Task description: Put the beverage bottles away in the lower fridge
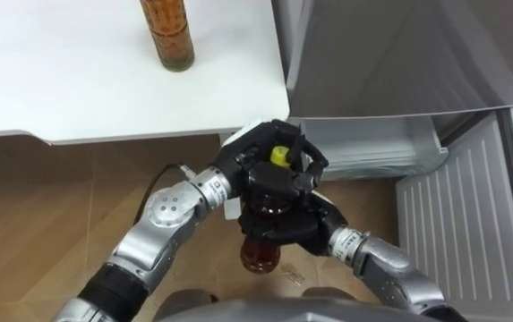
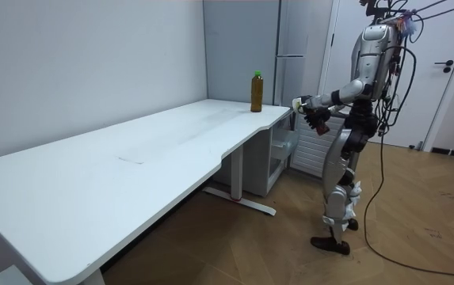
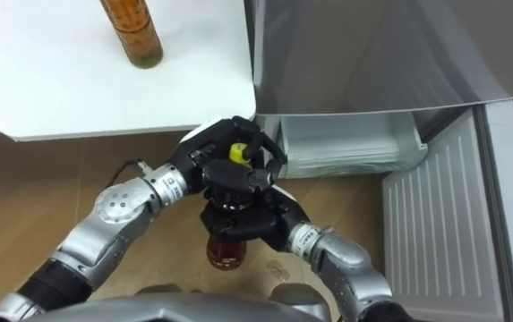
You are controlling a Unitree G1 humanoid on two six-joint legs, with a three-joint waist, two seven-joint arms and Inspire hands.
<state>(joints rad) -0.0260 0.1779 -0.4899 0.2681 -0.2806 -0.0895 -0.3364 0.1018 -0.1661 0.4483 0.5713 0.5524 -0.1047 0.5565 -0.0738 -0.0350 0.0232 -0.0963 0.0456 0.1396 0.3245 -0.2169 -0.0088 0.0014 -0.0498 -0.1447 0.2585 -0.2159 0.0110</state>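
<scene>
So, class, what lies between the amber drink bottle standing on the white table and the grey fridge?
Bare tabletop runs from bottle to fridge, per left eye view.

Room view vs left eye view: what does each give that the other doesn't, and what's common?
Room view: the robot standing upright at the far end of the long white desk, with a white door at the room view's right. Left eye view: the left hand and right hand both curled round a brown bottle with a yellow cap. Shared: the second bottle upright on the desk, and the fridge, its lower part open.
</scene>
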